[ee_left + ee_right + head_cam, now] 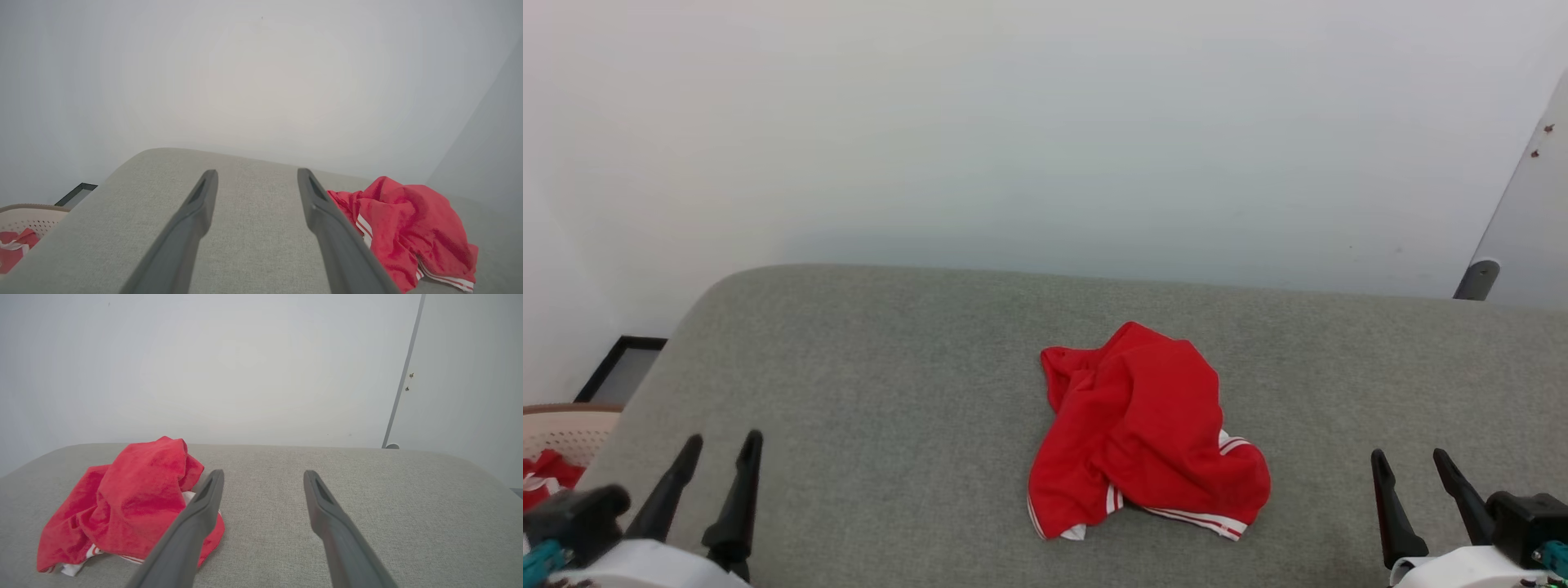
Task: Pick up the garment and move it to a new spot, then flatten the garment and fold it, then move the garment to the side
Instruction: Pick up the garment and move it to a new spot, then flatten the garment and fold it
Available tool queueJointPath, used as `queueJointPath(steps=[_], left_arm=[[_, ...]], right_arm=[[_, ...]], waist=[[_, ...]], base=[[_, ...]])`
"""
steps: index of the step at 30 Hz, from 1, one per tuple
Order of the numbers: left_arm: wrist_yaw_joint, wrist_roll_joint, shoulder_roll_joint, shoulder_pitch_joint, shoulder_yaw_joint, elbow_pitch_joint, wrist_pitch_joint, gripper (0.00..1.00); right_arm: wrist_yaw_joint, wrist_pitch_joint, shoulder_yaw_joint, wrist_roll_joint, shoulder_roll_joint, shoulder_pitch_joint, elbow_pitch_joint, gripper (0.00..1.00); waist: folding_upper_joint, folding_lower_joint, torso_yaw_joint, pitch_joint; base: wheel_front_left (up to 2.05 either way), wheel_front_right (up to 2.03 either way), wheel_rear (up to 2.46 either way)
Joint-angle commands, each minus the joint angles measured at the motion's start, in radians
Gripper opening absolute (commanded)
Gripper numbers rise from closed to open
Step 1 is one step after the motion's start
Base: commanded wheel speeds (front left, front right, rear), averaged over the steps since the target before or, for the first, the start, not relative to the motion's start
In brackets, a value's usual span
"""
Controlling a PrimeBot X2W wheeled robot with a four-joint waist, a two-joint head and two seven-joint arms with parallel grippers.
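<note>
- By my reading, the task is only just starting. The garment (1143, 425) is lying in a crumpled heap with nothing touching it. Picking it up, moving it, flattening it, folding it and setting it aside are all waiting to be done.
- Just past the left end of the grey cushion (849, 367), and lower than its top, a pale perforated basket (572, 437) is sitting. It is holding another bunched red cloth (547, 474) with touches of white.
- Over the cushion's near left corner, the left gripper (723, 441) is hovering. Its two long dark fingers are standing wide apart and gripping nothing.
- Near the cushion's middle, a little toward its right end, the garment is resting directly on the fabric. Its red body is showing on top, while striped trim and a scrap of white are peeking out along the cushion's near side.
- Over the cushion's near right corner, the right gripper (1409, 455) is hovering. Its fingers are likewise spread and empty, and bare cushion is showing between it and the heap.
</note>
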State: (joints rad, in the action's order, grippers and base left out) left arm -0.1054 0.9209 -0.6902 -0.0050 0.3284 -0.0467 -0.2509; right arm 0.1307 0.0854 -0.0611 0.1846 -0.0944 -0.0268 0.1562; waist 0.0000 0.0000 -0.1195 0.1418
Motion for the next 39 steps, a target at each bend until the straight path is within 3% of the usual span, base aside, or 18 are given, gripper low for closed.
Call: queueJointPath(steps=[1, 14, 24, 31, 39], left_arm=[[0.008, -0.001, 0.009, 0.026, -0.019, -0.001, -0.007, 1.0], [0.049, -0.017, 0.034, 0.069, -0.084, -0.009, -0.014, 1.0], [0.048, -0.012, 0.049, 0.069, -0.086, 0.001, -0.014, 1.0], [0.041, -0.035, 0.07, 0.062, -0.065, 0.032, -0.014, 1.0], [0.038, -0.068, 0.093, 0.033, -0.024, 0.049, -0.007, 1.0]], right_arm=[[0.0, 0.007, -0.006, 0.007, -0.003, -0.01, -0.005, 1.0], [0.0, 0.016, -0.013, 0.0, 0.007, -0.022, -0.006, 1.0], [0.0, -0.007, 0.01, 0.002, 0.005, 0.022, 0.0, 1.0], [0.0, -0.105, 0.04, 0.035, -0.036, 0.103, 0.015, 1.0], [0.0, -0.294, 0.093, 0.071, -0.096, 0.205, 0.091, 1.0]], waist=[[0.0, 0.0, -0.007, 0.0], [0.0, 0.0, -0.019, -0.013], [0.0, 0.0, -0.028, -0.029], [0.0, 0.0, -0.075, -0.059], [0.0, 0.0, -0.158, -0.095]], base=[[0.0, 0.0, 0.0], [0.0, 0.0, 0.0], [0.0, 0.0, 0.0], [0.0, 0.0, 0.0], [0.0, 0.0, 0.0]])
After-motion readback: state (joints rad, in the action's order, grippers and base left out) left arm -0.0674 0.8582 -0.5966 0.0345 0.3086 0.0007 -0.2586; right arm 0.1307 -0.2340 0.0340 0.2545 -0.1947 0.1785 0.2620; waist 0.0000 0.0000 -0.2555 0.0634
